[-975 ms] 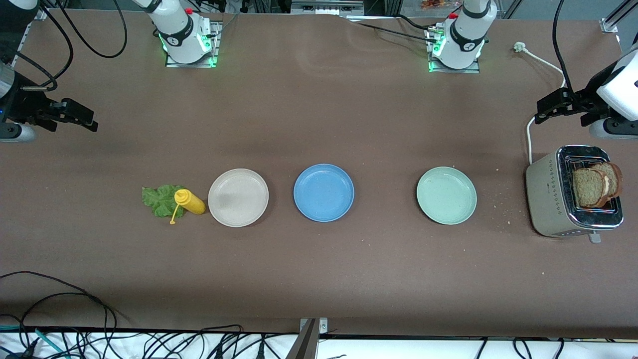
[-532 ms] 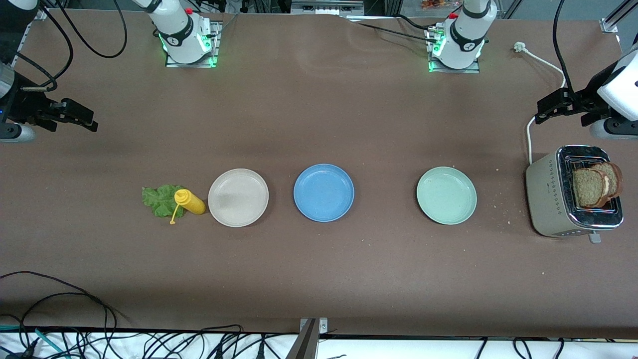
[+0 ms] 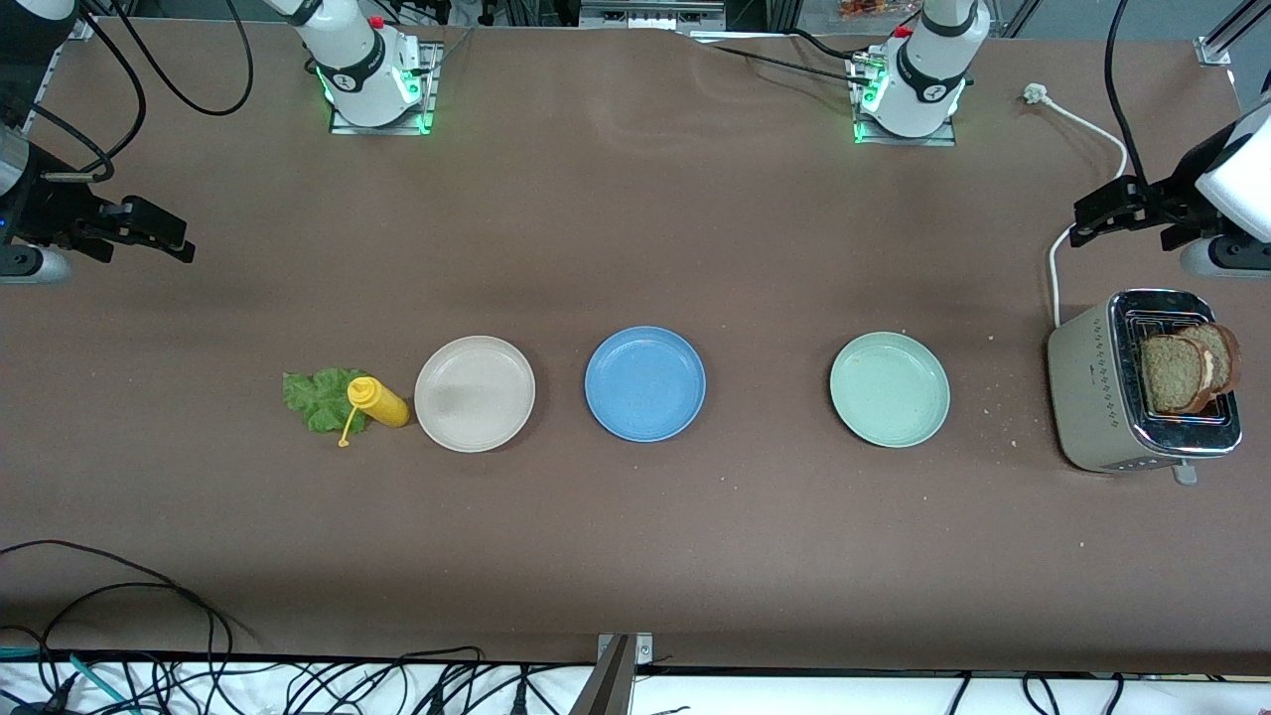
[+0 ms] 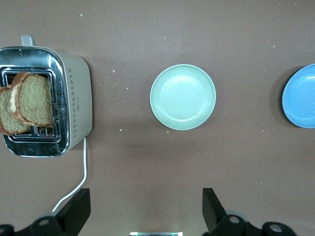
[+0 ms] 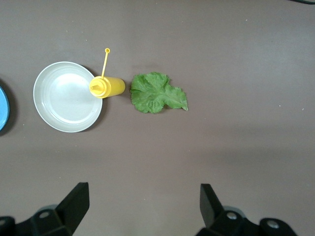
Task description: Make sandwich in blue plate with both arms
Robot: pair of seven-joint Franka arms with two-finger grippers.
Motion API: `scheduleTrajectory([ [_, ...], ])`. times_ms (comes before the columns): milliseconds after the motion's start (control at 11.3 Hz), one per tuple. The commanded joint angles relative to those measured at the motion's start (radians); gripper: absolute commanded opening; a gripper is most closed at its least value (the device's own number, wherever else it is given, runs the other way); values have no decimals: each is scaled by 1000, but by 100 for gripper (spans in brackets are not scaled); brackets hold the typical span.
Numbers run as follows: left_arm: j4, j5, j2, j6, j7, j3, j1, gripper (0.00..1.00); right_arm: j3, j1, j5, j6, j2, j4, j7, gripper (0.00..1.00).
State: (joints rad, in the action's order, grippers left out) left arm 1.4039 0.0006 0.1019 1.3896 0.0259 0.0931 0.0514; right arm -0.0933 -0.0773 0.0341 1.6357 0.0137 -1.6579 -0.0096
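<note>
Nothing is assembled yet: the blue plate (image 3: 644, 383) sits bare mid-tabletop, both bread slices (image 3: 1187, 369) stand in the toaster (image 3: 1102, 397), and the lettuce (image 3: 316, 398) lies beside the yellow bottle (image 3: 378, 402). My left tool (image 4: 145, 211) hangs spread wide near the toaster; my right tool (image 5: 142, 209) hangs spread wide over the right arm's end, empty.

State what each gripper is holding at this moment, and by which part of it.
Nothing is held. The left gripper hangs open over the table near the toaster; the right gripper hangs open at the right arm's end of the table.
</note>
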Motion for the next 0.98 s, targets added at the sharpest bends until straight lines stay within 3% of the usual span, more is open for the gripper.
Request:
scheduleTrajectory([
  [0,-2,15,1,-12,-23,0,21,100,1,5,7,-19,3,20,-6,100],
  [266,-3,18,1,-12,-26,-1,30,100,1,5,7,-19,3,20,-4,100],
  [532,-20,13,73,5,-137,-1,135,100,0,5,7,-19,3,20,-4,100],
  [887,-23,16,130,138,-210,-3,226,100,1,7,7,-19,5,18,-3,100],
])
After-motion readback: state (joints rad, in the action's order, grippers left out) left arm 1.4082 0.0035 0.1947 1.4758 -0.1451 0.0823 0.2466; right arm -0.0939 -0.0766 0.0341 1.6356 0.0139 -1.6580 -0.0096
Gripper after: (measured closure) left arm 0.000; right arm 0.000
